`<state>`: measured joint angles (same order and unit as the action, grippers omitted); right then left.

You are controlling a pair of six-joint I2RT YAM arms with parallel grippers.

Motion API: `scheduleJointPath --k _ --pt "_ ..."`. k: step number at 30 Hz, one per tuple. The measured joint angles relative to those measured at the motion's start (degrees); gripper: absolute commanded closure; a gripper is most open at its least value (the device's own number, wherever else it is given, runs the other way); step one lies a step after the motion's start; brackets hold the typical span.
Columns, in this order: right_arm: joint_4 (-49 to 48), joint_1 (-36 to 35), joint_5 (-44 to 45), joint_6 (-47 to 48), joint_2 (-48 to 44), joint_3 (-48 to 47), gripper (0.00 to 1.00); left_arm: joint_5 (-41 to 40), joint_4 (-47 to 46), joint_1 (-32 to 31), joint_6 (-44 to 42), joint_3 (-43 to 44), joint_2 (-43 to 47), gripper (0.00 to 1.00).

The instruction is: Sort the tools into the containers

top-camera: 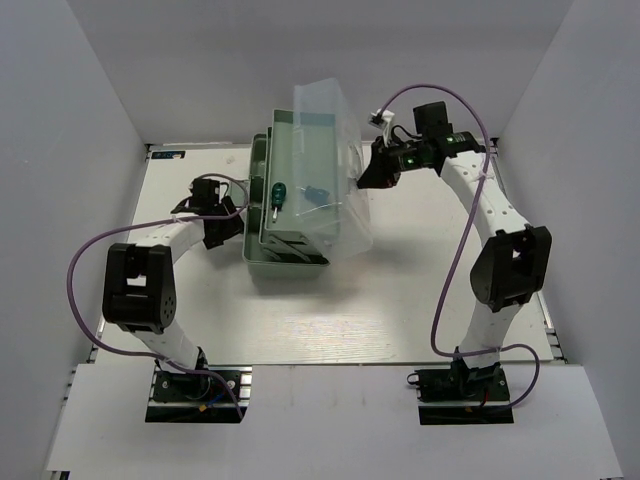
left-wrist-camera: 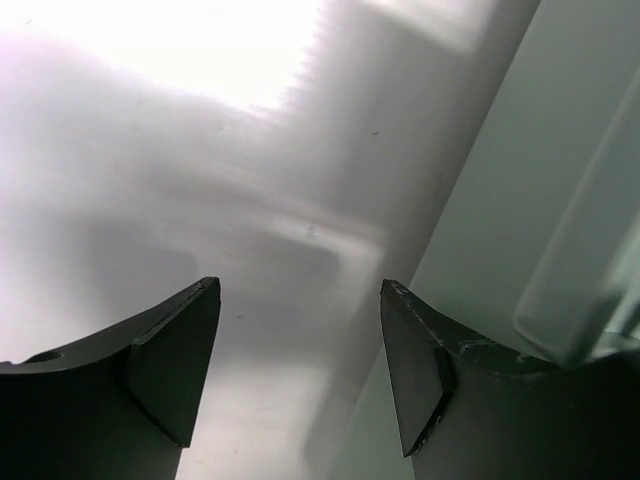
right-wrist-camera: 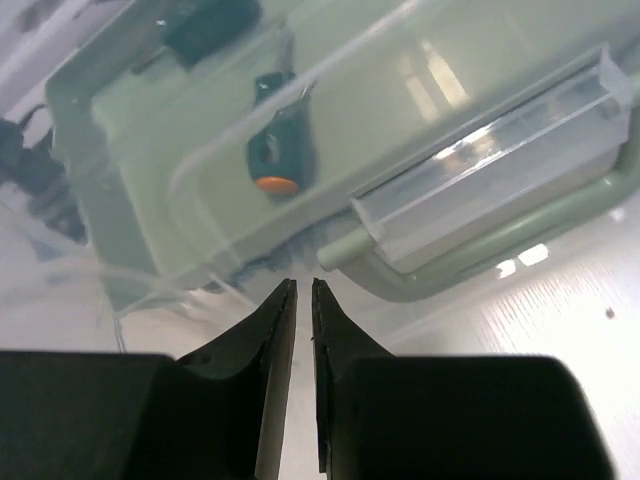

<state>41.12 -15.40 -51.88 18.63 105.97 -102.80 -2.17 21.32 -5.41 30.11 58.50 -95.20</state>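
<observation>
The pale green toolbox (top-camera: 285, 250) sits mid-table with its translucent lid (top-camera: 335, 150) tilted up toward the right. In its upper tray lie a green-handled screwdriver (top-camera: 277, 195) and a blue-handled one (top-camera: 318, 193). The right wrist view shows the blue screwdriver (right-wrist-camera: 280, 150), with its orange end cap, through the lid (right-wrist-camera: 420, 90). My right gripper (top-camera: 372, 172) (right-wrist-camera: 304, 283) is at the lid's outer face, jaws nearly together and empty. My left gripper (top-camera: 225, 215) (left-wrist-camera: 298, 283) stands open and empty beside the toolbox's left wall (left-wrist-camera: 560, 150).
The toolbox's green handle (right-wrist-camera: 480, 255) curves just beyond my right fingertips. A dark tool (right-wrist-camera: 205, 25) lies farther back in the tray. White walls close the table (top-camera: 330, 320) on three sides. Purple cables loop off both arms.
</observation>
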Motion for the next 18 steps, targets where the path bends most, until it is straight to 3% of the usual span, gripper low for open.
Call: scheduleJointPath --k 9,16,18 --pt "4.3 -6.5 1.6 1.4 -0.1 -3.8 0.79 2.7 -1.1 0.0 -0.9 2.6 -1.3 0.25" --pt "4.7 -7.2 2.9 0.9 -0.5 -5.0 0.73 4.1 -1.8 0.0 -1.1 2.6 -1.3 0.25" --pt "4.6 -7.1 3.9 0.5 -1.1 -5.1 0.64 4.2 -1.9 0.0 -1.2 2.5 -1.2 0.25"
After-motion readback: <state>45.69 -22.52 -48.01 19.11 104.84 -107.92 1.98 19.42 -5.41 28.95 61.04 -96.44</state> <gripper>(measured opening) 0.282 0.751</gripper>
